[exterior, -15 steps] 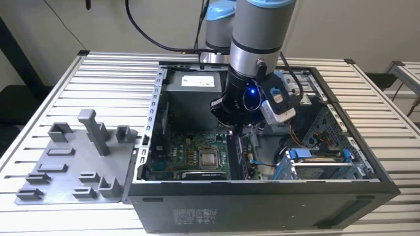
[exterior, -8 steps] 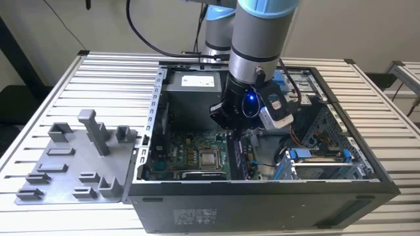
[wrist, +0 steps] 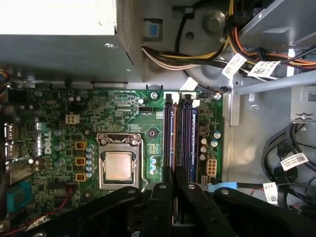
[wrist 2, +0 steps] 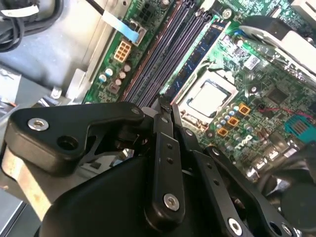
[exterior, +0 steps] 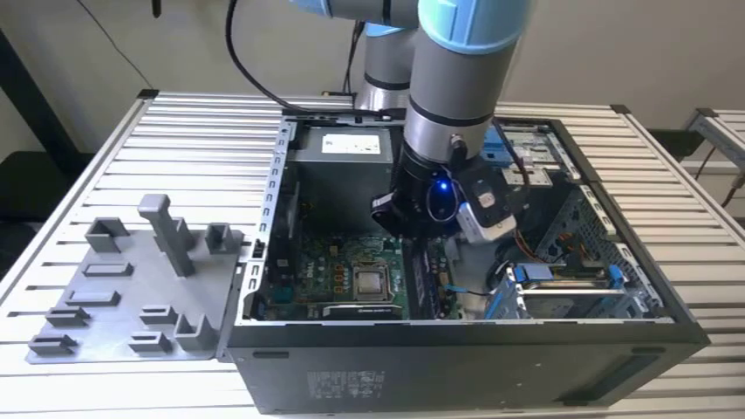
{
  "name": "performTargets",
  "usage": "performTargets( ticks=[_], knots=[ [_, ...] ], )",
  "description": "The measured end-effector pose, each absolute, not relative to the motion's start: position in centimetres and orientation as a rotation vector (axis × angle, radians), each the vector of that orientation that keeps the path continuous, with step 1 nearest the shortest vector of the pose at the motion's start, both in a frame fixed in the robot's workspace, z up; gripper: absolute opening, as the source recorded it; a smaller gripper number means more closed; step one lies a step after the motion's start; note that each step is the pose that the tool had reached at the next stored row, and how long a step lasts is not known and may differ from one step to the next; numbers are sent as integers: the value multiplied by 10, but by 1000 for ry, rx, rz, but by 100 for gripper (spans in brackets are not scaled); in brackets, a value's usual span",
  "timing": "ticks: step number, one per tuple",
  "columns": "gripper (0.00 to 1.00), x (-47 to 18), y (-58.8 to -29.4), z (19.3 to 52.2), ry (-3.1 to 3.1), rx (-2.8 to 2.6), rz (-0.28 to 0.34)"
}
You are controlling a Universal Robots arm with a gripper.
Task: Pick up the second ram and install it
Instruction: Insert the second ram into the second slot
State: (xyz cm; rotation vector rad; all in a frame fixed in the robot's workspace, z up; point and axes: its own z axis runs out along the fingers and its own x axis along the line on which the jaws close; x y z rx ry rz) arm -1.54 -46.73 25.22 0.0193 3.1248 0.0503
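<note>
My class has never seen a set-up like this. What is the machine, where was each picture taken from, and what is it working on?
A robot arm reaches into an open computer case on a slatted table; a grey holder tray lies beside it. The exterior view looks on from outside. Both wrist views come from cameras on the arm, looking past its black claw at the motherboard. The claw hangs over the memory slots beside the processor. Whether it holds anything cannot be told.

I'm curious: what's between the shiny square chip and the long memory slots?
Between chip and slots: green board with small blue cylinders, in the first wrist view.
</note>
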Motion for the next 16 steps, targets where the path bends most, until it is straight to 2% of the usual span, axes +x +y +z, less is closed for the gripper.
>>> performTargets(
  ticks=[16],
  knots=[
    [14, -13, -469, 235, 3128, 96, 54]
  ],
)
